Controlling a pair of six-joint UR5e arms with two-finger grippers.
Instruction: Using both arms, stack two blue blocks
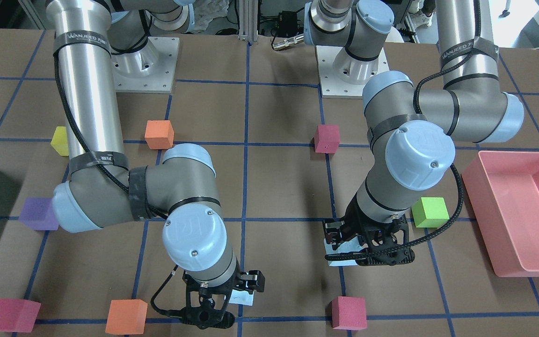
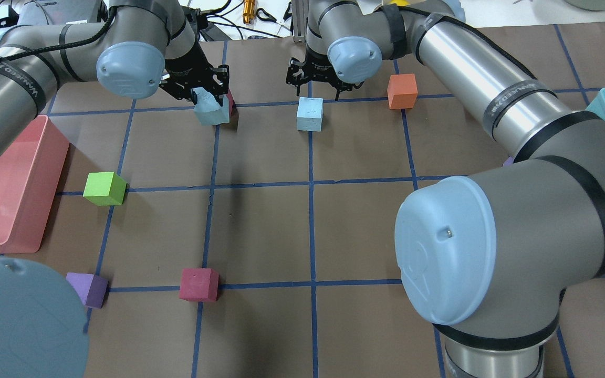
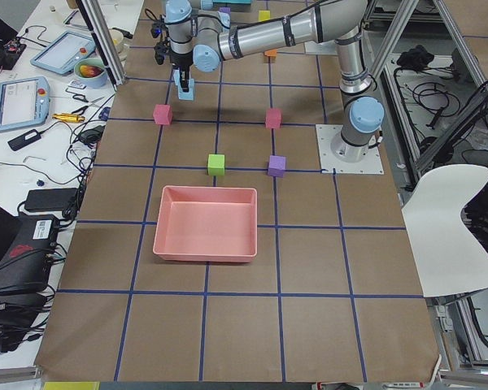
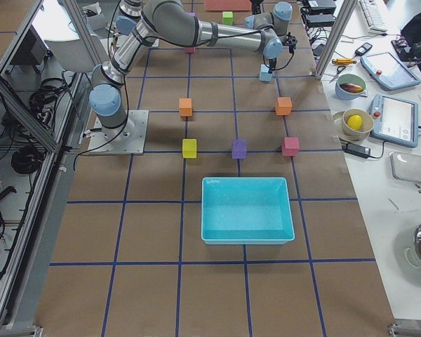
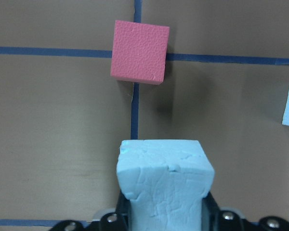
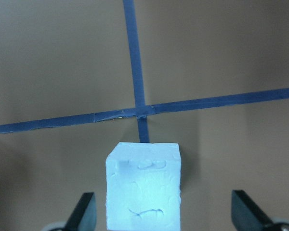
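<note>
**One blue block gripped, the other under an open gripper**

Upper left of the overhead view, the left gripper is clamped on a tilted pale blue foam block, well above the brown surface. At upper centre the right gripper hangs with fingers spread wide above the second blue block, which rests beside a tape crossing. The scuffed foam looks light and soft, so pinch opposite flat faces gently.

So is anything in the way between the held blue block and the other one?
Nothing lies between the held pale-blue foam cube and the resting pale-blue foam cube, but the open right tool hangs just above it.
</note>
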